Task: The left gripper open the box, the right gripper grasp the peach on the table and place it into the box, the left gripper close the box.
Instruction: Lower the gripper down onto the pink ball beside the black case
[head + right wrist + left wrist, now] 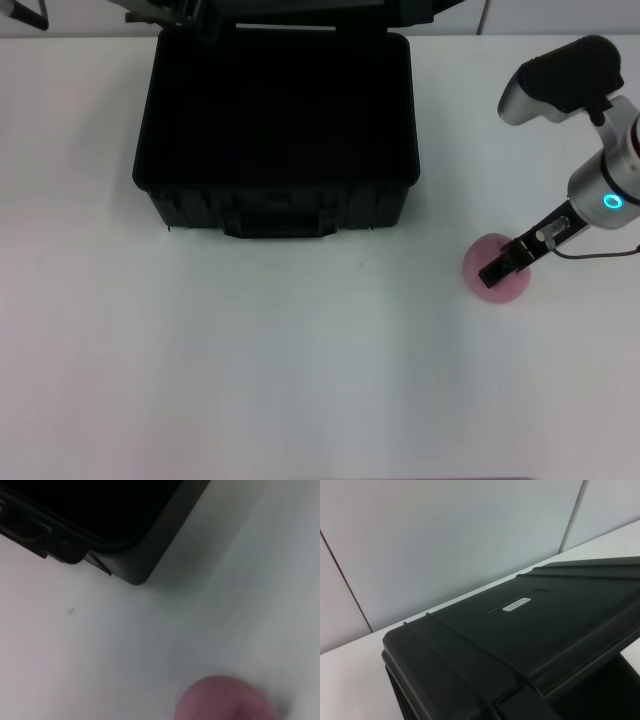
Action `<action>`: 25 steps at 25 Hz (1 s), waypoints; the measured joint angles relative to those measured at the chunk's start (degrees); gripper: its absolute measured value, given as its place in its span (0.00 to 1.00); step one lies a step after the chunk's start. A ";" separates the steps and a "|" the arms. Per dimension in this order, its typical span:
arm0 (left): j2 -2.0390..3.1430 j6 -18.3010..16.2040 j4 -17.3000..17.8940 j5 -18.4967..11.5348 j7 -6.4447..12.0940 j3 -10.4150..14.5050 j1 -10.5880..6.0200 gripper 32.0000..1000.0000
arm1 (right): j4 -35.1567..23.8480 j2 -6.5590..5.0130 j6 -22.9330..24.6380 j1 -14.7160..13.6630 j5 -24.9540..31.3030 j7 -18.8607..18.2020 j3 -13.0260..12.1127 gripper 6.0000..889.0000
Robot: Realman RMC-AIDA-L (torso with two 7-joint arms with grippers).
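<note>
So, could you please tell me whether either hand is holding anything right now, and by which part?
It cannot be told: the right hand is at the top of the small pink round peach, its grip unclear.

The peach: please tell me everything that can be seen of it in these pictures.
The peach is a small, round, pale-pink fruit with a smooth, matte look. It rests on the white table, to the right of the open black box and well apart from it. The right gripper is directly over it, its black tip covering the fruit's middle; whether the jaws touch it cannot be told. In the right wrist view only its upper part shows.
</note>
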 joint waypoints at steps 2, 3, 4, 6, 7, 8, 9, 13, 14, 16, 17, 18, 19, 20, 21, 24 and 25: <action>0.00 -0.02 -0.02 0.00 0.00 0.00 0.00 0.38 | 0.19 0.00 -0.12 0.04 0.11 -0.04 0.00 0.86; 0.00 -0.02 -0.02 0.00 0.00 0.00 0.00 0.38 | 0.21 0.00 -0.15 0.05 0.12 -0.06 0.00 0.86; 0.00 -0.07 -0.01 0.00 0.00 0.09 0.00 0.38 | 0.22 0.00 -0.15 0.05 0.12 -0.08 0.00 0.86; 0.00 -0.10 0.00 0.00 0.00 0.13 0.00 0.38 | 0.22 0.00 -0.16 0.06 0.12 -0.09 0.04 0.86; 0.00 -0.11 0.00 0.00 0.00 0.14 0.00 0.38 | 0.22 0.00 -0.16 0.06 0.12 -0.09 0.06 0.86; 0.00 -0.12 0.00 0.00 0.00 0.15 0.00 0.38 | 0.22 0.00 -0.16 0.06 0.12 -0.09 0.11 0.86; 0.00 -0.18 0.00 0.00 0.00 0.16 0.00 0.37 | 0.22 0.00 -0.16 0.06 0.12 -0.09 0.15 0.86; 0.00 -0.34 0.01 0.00 -0.03 0.82 0.00 0.36 | 0.22 0.00 -0.16 0.06 0.11 -0.09 0.22 0.86; 0.00 -0.34 0.01 0.00 -0.04 0.94 0.00 0.36 | 0.22 0.00 -0.16 0.06 0.11 -0.09 0.22 0.86; 0.00 -0.36 0.01 0.00 -0.05 1.02 -0.02 0.36 | 0.22 0.00 -0.16 0.06 0.10 -0.09 0.26 0.86; 0.01 -0.37 0.00 0.00 -0.04 1.03 -0.03 0.36 | 0.22 0.00 -0.16 0.06 0.10 -0.09 0.29 0.86; 0.01 -0.37 -0.02 0.00 -0.03 1.03 -0.04 0.35 | 0.22 0.00 -0.16 0.06 0.09 -0.09 0.30 0.86; 0.00 -0.37 -0.06 0.00 -0.02 1.06 -0.04 0.35 | 0.22 0.00 -0.16 0.06 0.09 -0.09 0.31 0.86; 0.00 -0.37 -0.09 0.00 -0.02 1.08 -0.04 0.35 | 0.22 0.00 -0.16 0.06 0.09 -0.09 0.32 0.86; 0.01 -0.37 -0.09 0.00 -0.02 1.10 -0.05 0.34 | 0.22 0.00 -0.17 0.06 0.09 -0.09 0.32 0.86; 0.00 -0.39 -0.08 0.01 -0.01 1.14 -0.09 0.34 | 0.22 0.05 -0.45 -0.04 0.09 -0.09 0.27 0.86; 0.01 -0.39 -0.08 0.01 0.00 1.14 -0.11 0.33 | 0.26 0.05 -0.60 -0.08 0.09 -0.09 0.25 0.86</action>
